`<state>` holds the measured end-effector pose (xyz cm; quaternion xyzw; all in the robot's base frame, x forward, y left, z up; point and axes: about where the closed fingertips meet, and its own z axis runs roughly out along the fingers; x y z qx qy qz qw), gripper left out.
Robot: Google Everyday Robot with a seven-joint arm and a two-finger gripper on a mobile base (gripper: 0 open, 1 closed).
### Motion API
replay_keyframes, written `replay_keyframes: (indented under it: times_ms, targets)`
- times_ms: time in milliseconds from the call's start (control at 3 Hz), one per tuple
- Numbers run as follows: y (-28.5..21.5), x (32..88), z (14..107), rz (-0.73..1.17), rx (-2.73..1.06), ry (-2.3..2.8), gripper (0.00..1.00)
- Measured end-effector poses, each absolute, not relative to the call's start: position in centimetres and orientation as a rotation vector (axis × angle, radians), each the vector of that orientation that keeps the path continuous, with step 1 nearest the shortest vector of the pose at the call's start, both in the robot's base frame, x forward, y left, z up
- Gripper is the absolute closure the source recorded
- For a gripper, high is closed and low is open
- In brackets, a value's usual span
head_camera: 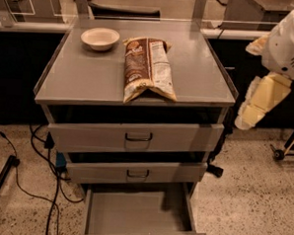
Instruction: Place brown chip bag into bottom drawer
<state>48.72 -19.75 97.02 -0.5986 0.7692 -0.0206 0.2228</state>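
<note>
Checking the near end first, Kim: how is the bottom drawer [132, 215] sitting?

It is sitting pulled out at the cabinet's foot, Raj, with its plain grey inside showing. The 2 drawers above it, middle [136, 172] and top [136, 136], are sitting further in, each showing 1 dark loop handle. Black cables [40, 183] are trailing over the speckled floor on the left.

And where is the brown chip bag [147, 67] lying?

It is lying flat on the cabinet top [85, 76], roughly mid-width, with its long axis running near to far and its near end resting close to the front edge. The dark brown front and a white printed panel are both facing up. 1 cream bowl [100, 38] is sitting just beside its far left corner, apparently not touching it.

Gripper?

The gripper [248, 115] is hanging off the cabinet's right side, well apart from the bag, under the white arm housing [289, 48]. It is fully open.
</note>
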Motion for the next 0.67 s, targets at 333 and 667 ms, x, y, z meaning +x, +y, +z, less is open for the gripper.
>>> replay_keyframes:
  times_ms: [333,667]
  targets:
    - [-18.34,52.47,95.40,-0.058,-1.677,2.051,0.00]
    - [-18.32,52.49,95.40,-0.058,-1.678,2.050,0.00]
